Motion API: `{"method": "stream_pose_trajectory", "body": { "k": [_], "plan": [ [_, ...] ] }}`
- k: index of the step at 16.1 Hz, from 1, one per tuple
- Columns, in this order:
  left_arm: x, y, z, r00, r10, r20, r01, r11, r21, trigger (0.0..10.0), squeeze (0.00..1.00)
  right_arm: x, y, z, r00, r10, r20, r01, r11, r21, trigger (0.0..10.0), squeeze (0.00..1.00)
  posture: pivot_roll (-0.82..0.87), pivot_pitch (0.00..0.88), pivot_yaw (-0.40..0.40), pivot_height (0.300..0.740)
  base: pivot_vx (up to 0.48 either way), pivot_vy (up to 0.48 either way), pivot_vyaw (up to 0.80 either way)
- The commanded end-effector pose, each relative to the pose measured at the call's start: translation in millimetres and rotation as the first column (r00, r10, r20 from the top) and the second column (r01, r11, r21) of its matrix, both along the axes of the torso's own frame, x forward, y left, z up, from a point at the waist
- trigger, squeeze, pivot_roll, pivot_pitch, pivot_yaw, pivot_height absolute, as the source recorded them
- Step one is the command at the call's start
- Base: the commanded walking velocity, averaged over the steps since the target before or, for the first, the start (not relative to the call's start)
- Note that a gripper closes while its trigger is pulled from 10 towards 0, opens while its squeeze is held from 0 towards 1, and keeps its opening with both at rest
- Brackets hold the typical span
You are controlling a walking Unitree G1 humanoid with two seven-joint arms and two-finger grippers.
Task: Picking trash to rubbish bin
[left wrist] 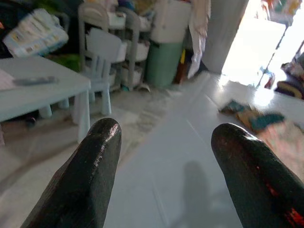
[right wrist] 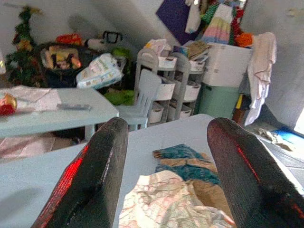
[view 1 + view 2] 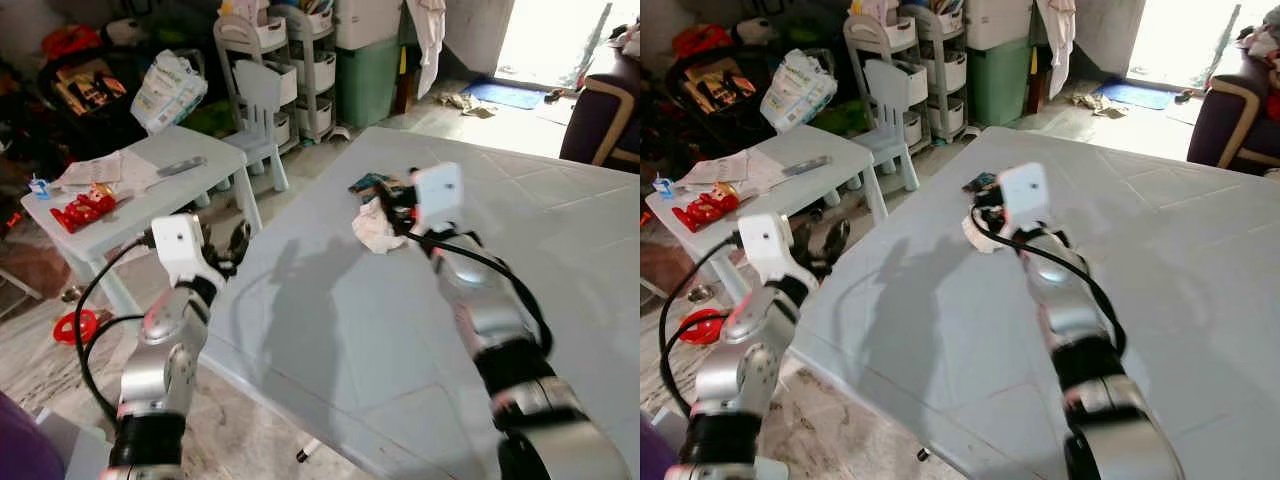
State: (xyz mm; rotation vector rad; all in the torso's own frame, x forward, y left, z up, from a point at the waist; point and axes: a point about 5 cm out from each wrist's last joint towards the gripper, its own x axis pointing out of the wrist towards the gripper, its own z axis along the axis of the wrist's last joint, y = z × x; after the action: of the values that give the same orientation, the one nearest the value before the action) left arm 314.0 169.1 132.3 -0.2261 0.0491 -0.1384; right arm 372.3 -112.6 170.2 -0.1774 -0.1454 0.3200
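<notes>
A crumpled white paper [image 3: 375, 226] and a teal and brown wrapper [image 3: 370, 184] lie together on the big pale blue table [image 3: 330, 320]. My right gripper [image 3: 400, 207] hovers level above the table, short of them, open; in the right wrist view the paper [image 2: 171, 202] and the wrapper [image 2: 183, 161] sit between and beyond its two black fingers [image 2: 92, 180]. At the table's left edge my left gripper [image 3: 226, 246] is open and holds nothing. The left wrist view looks across the tabletop toward the trash [image 1: 251, 118].
A small pale table [image 3: 190, 155] at the left carries papers and a red toy figure. Behind it stand a child's chair [image 3: 262, 105], shelf racks and a green bin [image 3: 366, 80]. A red ring [image 3: 72, 326] lies on the floor. A dark sofa [image 3: 600, 110] stands at the far right.
</notes>
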Motion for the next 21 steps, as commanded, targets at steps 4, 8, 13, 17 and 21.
{"method": "stream_pose_trajectory", "body": {
  "k": [4, 8, 13, 17, 21],
  "plan": [
    [-17.4, -7.9, -1, 0.999, -0.048, -0.014, 0.048, 0.997, 0.056, 10.0, 0.0, 10.9, 10.4, -2, 1.0, -0.002, 0.004, 0.002, 0.995, -0.101, 10.0, 0.0, 0.15, 0.063, 0.028, 0.74, 0.0, 0.0, 0.0],
    [-53.3, -14.0, 1, 0.993, -0.105, -0.051, 0.11, 0.988, 0.107, 10.0, 0.0, 19.1, 12.9, -9, 0.996, -0.08, 0.03, 0.085, 0.956, -0.279, 10.0, 0.0, 0.21, 0.16, 0.02, 0.74, 0.0, 0.0, 0.0],
    [-83.1, -35.8, 6, 0.965, -0.255, -0.068, 0.262, 0.956, 0.135, 10.0, 0.0, 29.7, -1.0, 2, 0.972, -0.228, 0.056, 0.234, 0.923, -0.306, 10.0, 0.0, 0.24, 0.208, 0.009, 0.74, 0.0, 0.0, 0.0],
    [-83.0, -46.3, 4, 0.954, -0.29, -0.076, 0.297, 0.947, 0.122, 10.0, 0.0, 29.4, -3.4, -14, 0.96, -0.245, -0.133, 0.208, 0.947, -0.246, 10.0, 0.0, 0.22, 0.208, -0.009, 0.74, 0.0, 0.0, 0.0],
    [-78.6, -49.4, 6, 0.953, -0.293, -0.071, 0.3, 0.947, 0.114, 10.0, 0.0, 17.1, 12.8, -43, 0.941, -0.051, -0.335, 0.018, 0.995, -0.101, 10.0, 0.0, 0.21, 0.203, -0.011, 0.74, 0.0, 0.0, 0.0]
  ]
}}
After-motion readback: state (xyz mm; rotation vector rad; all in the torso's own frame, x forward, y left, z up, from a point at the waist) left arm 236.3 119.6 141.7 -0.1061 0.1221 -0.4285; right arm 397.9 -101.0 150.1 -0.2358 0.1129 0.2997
